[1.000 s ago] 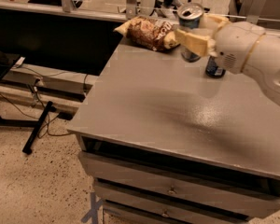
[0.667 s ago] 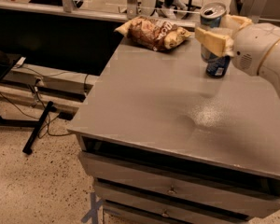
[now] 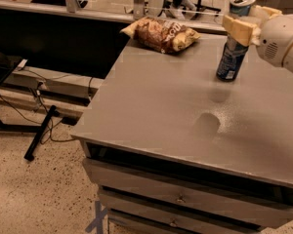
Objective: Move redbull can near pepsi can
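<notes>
A brown chip bag (image 3: 161,33) lies at the far edge of the grey table (image 3: 156,116). To its right, the pepsi can (image 3: 229,60) stands upright on the tabletop. Just above it, the redbull can (image 3: 242,1) is lifted off the table with its silver top and part of its side showing, clamped between the closed fingers of the gripper (image 3: 251,19) at upper right.

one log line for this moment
hand: upper right, holding redbull off table | redbull: just above pepsi in view | pepsi: upright on table | chip bag: table's far edge
</notes>
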`<state>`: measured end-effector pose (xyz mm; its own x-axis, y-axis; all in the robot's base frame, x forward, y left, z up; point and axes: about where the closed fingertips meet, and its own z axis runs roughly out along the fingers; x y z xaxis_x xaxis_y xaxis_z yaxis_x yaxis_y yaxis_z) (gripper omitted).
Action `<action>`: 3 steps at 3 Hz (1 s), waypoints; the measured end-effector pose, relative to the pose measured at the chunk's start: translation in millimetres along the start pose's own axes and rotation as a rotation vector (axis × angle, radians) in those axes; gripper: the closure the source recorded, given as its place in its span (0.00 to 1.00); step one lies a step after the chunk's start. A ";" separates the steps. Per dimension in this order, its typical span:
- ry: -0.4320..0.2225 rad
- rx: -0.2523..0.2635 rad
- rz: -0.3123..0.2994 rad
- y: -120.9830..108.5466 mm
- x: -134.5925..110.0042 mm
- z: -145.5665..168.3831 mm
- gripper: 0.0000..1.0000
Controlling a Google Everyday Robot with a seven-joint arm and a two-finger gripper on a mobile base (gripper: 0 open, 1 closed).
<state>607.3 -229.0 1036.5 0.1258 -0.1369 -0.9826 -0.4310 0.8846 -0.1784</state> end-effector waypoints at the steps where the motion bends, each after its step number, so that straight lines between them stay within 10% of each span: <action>1: 0.025 0.099 0.047 -45.6 12.6 3.7 1.00; 3: 0.075 0.206 0.145 -80.1 48.3 -8.4 1.00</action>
<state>640.5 -310.1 1002.9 0.0058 -0.0276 -0.9996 -0.2480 0.9683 -0.0282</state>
